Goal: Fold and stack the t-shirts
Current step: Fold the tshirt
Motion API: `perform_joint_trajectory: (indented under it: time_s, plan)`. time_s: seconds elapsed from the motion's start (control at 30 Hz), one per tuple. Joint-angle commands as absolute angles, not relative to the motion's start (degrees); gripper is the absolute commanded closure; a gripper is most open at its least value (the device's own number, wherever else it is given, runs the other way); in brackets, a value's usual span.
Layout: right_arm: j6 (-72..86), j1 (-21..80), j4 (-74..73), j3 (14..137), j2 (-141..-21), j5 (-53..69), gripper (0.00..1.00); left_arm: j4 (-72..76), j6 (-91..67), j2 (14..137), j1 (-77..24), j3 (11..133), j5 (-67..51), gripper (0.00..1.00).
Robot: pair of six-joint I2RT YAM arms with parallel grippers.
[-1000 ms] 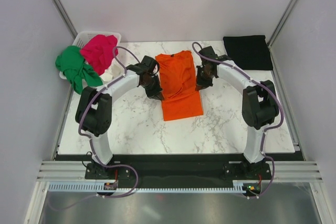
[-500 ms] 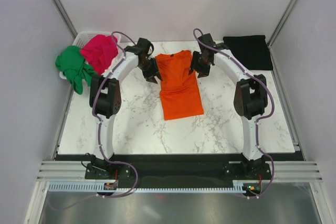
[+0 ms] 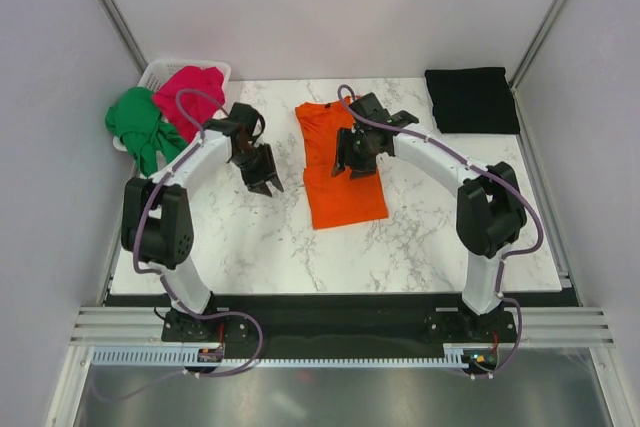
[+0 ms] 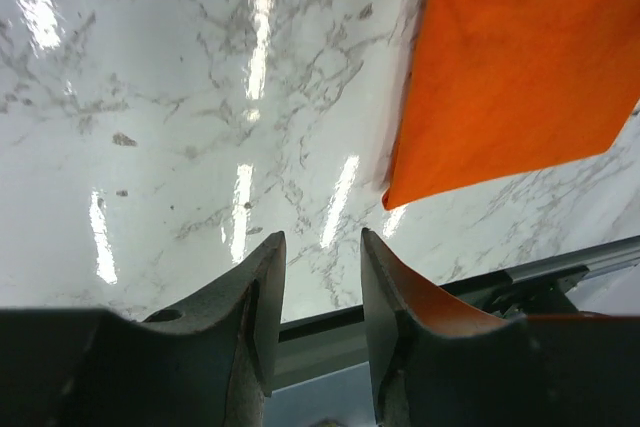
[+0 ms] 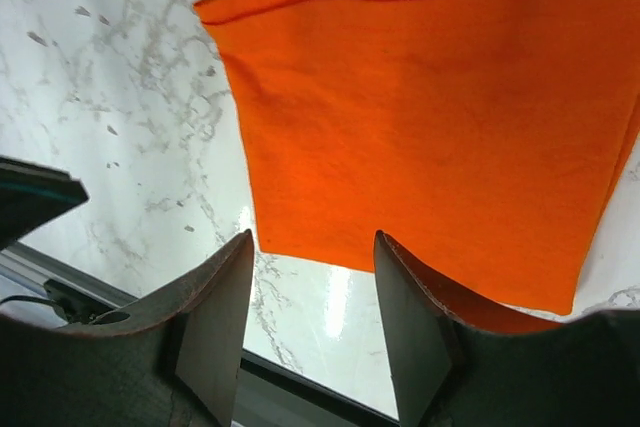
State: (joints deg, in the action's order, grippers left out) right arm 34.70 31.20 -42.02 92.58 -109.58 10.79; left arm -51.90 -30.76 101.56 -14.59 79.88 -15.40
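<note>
Left jaws have swung off the orange t-shirt [image 3: 345,202] over the marble surface [image 3: 230,237], right jaws now above it; both apart, empty; cloth looks limp, light; pinch hem corners.

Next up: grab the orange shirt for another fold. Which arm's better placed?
Right. The right tool hangs open directly over the orange shirt. The left tool, also open and empty, is over bare marble beside the shirt, so it would probably need the longer move.
</note>
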Motion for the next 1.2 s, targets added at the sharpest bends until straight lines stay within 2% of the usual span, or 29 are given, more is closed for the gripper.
perform_joint_trajectory:
  time_s: [0.0, 0.07, 0.13, 0.27, 0.4, 0.63, 0.8, 0.93, 1.17]
  plan:
    - [32.61, 28.92, -40.43, 89.75, -108.99, 10.02, 0.41, -45.98, -32.16, 92.93, -16.34, 72.02, -19.59, 0.57]
    - [31.47, 27.87, -40.34, 85.64, -106.80, 9.41, 0.38, -41.85, -32.61, 89.93, -17.92, 68.75, -21.43, 0.55]
    - [30.41, 25.33, -39.56, 82.02, -103.82, 8.79, 0.37, -38.95, -33.66, 86.77, -20.11, 64.61, -23.55, 0.47]
    - [28.92, 21.10, -36.74, 70.79, -98.27, 10.19, 0.30, -30.43, -35.85, 84.90, -22.32, 58.81, -25.75, 0.43]
    - [27.69, 19.25, -35.33, 66.01, -96.06, 10.46, 0.28, -26.99, -37.87, 86.31, -23.38, 55.55, -26.63, 0.42]
    - [28.21, 19.25, -29.45, 60.39, -98.35, 15.82, 0.32, -26.19, -38.76, 87.36, -24.87, 54.49, -25.49, 0.44]
    - [27.69, 19.34, -27.87, 58.71, -100.54, 16.35, 0.47, -25.93, -40.08, 87.28, -25.48, 53.00, -23.48, 0.46]
    - [27.77, 19.25, -26.28, 56.70, -101.16, 16.96, 0.82, -25.75, -42.53, 86.92, -28.29, 52.21, -17.77, 0.47]
    - [27.69, 19.34, -24.96, 55.11, -100.55, 16.88, 0.98, -24.96, -46.31, 88.24, -33.66, 52.82, -9.06, 0.48]
